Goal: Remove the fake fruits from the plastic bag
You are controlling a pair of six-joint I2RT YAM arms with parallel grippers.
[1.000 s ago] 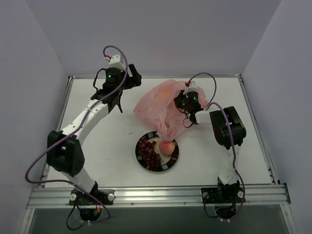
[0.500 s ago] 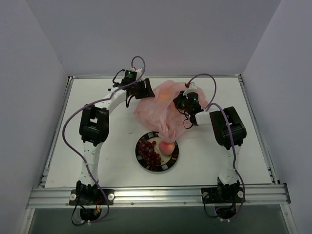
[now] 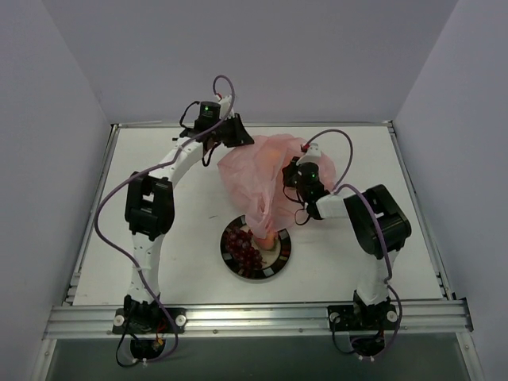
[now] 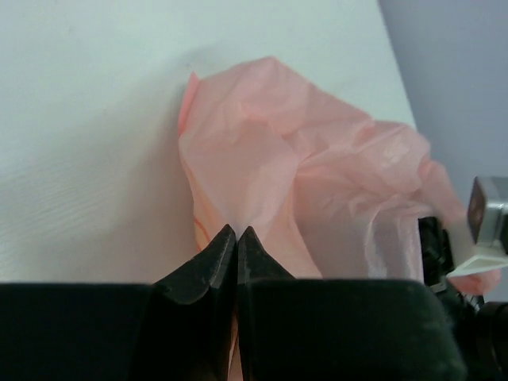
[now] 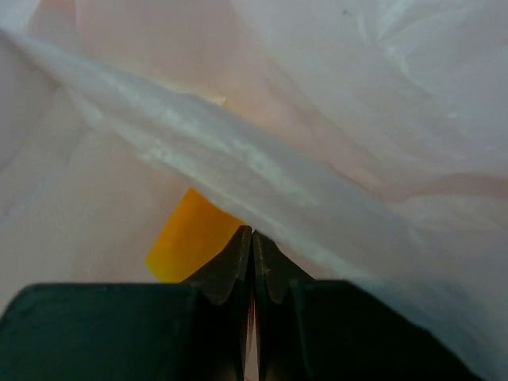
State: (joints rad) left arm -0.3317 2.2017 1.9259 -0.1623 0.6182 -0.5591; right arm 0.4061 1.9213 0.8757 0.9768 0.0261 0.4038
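On the white table (image 3: 159, 206), the pink plastic bag (image 3: 266, 175) hangs bunched between two arms, its lower end drooping onto the round black-rimmed dish (image 3: 279, 265). The left gripper (image 4: 236, 238) is clenched on the bag's far edge, and the right gripper (image 5: 252, 242) pinches a fold of its film. A dark grape bunch (image 3: 240, 244) lies in the dish. A yellow-orange mango (image 5: 190, 238) shows through the bag.
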